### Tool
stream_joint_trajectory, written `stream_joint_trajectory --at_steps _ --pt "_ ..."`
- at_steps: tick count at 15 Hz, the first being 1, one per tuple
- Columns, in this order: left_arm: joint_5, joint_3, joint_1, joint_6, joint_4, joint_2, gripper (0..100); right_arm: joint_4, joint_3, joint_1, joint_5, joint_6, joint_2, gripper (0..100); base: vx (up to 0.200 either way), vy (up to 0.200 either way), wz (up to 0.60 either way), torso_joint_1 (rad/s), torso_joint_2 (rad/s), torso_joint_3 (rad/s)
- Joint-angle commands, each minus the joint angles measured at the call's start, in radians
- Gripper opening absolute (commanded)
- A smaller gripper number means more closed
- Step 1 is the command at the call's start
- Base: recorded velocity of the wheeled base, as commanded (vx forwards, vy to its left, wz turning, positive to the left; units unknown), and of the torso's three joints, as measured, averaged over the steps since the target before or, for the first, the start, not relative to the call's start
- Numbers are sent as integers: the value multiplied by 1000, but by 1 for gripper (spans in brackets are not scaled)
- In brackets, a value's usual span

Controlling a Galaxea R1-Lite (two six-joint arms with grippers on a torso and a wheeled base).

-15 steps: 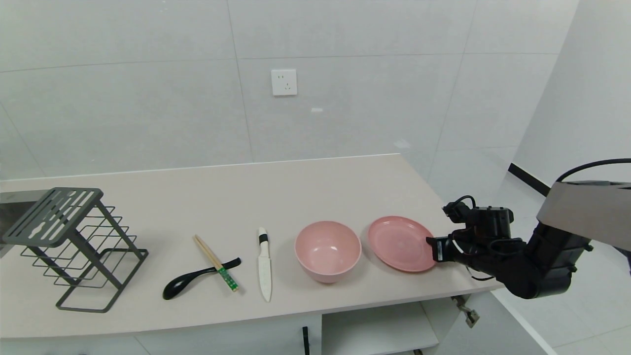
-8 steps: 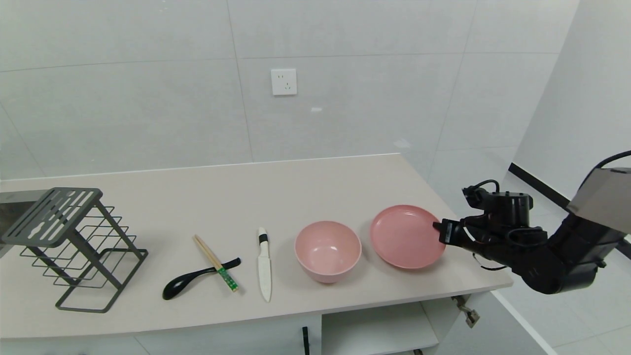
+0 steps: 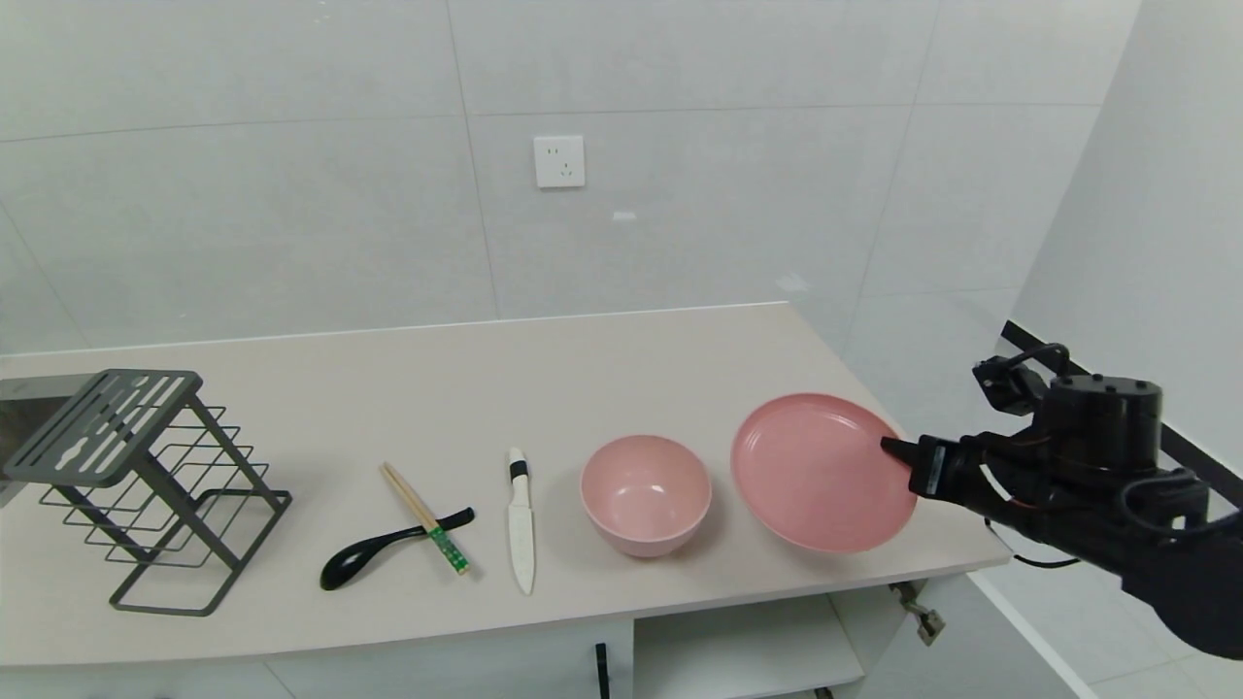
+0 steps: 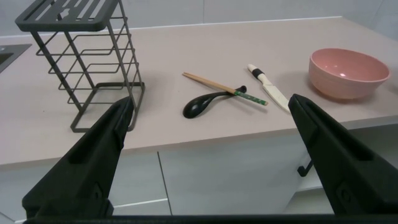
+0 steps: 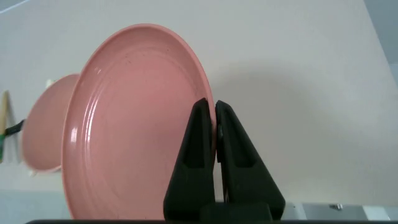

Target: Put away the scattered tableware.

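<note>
My right gripper [image 3: 898, 454] is shut on the right rim of the pink plate [image 3: 816, 471], which hangs tilted above the counter's right end. In the right wrist view the plate [image 5: 137, 118] is pinched at its rim by the gripper [image 5: 214, 118]. Left of it on the counter stand a pink bowl [image 3: 646, 490], a white knife [image 3: 521, 519], wooden chopsticks [image 3: 424, 505] and a black spoon [image 3: 361, 553]. My left gripper [image 4: 211, 106] is open in front of the counter's front edge, facing the spoon [image 4: 202, 106] and the bowl [image 4: 348, 71].
A dark wire dish rack [image 3: 146, 485] stands at the counter's left end, beside a sink edge [image 3: 19, 388]. The counter [image 3: 583, 369] ends just right of the plate. A tiled wall with a socket [image 3: 559, 161] lies behind. Cabinet openings sit below the front edge.
The right gripper has lifted the plate off the counter and tilted it up, carrying it right and nearer. The other tableware has not moved.
</note>
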Motion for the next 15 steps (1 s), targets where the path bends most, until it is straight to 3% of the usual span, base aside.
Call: stream_joint_trajectory --at_steps 1,5,7,8,9,10,12,14,15 --pt "1 0 0 -1 0 1 100 -1 105 44 -1 -4 -177 0 0 0 0 0 0 0" --pt "3 0 0 -5 -2 1 100 2 232 53 -6 -5 -352 0 0 0 0 0 0 0" --pt "6 0 2 24 -22 1 100 2 279 47 -6 -20 -416 0 0 0 0 0 0 0" --pt "6 0 2 53 -157 1 100 0 295 39 -6 -30 -450 0 0 0 0 0 0 0" --pt "3 0 2 64 -367 1 100 2 312 24 -4 -33 -494 0 0 0 0 0 0 0" --pt "1 0 3 64 -381 3 100 3 315 19 -3 -33 -505 0 0 0 0 0 0 0" --pt "-12 -17 0 48 -258 1 100 2 332 7 -3 -34 -525 0 0 0 0 0 0 0" --pt "-151 -146 -15 21 -65 53 100 3 361 13 0 -39 -559 0 0 0 0 0 0 0" --pt "-253 -224 -29 -22 23 115 100 6 393 10 3 -80 -594 0 0 0 0 0 0 0"
